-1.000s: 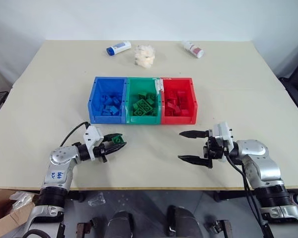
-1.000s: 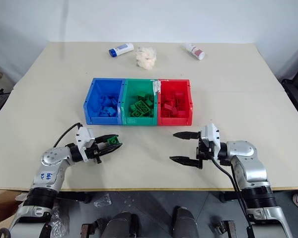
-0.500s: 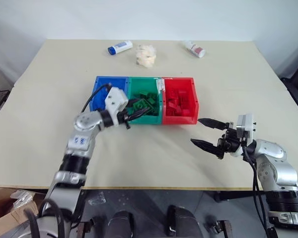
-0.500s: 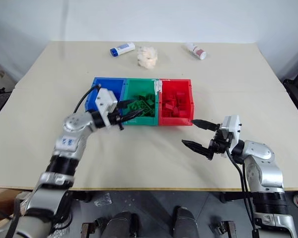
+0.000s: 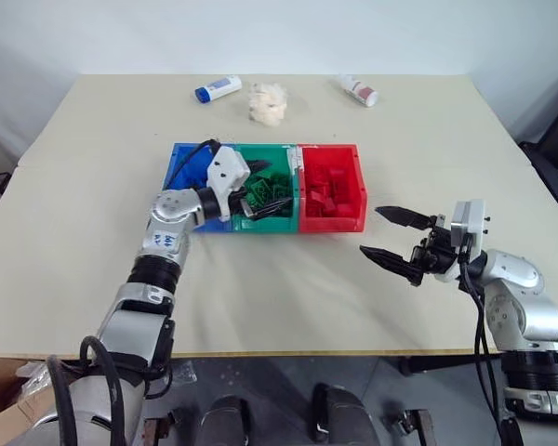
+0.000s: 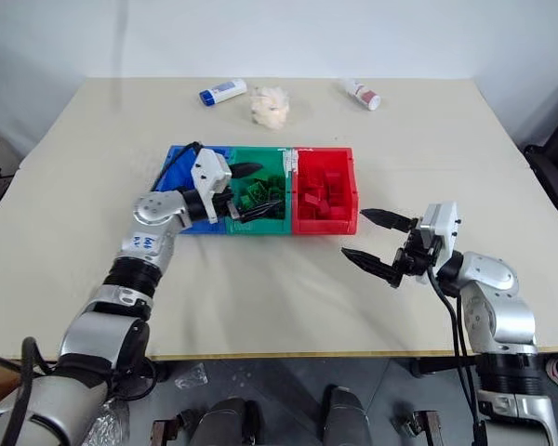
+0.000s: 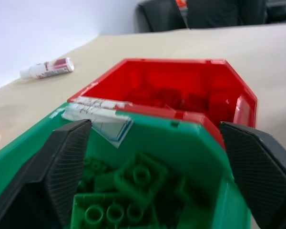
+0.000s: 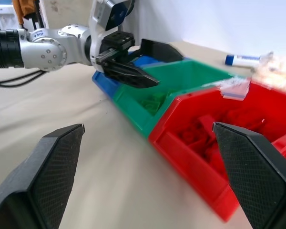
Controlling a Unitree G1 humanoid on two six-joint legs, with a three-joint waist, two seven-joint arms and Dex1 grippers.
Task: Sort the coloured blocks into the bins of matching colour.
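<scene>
Blue-capped bottle (image 5: 218, 89); white wad (image 5: 268, 103); red-capped bottle (image 5: 360, 91).

Three bins (image 5: 329, 221) – two bottles (image 5: 218, 89) – blocks (image 5: 265, 197) uncountable, perhaps dozens.

Beige tabletop (image 5: 446, 139) before a plain white wall (image 5: 279, 37).
Dark chairs (image 7: 200, 12) stand beyond its right edge.
</scene>
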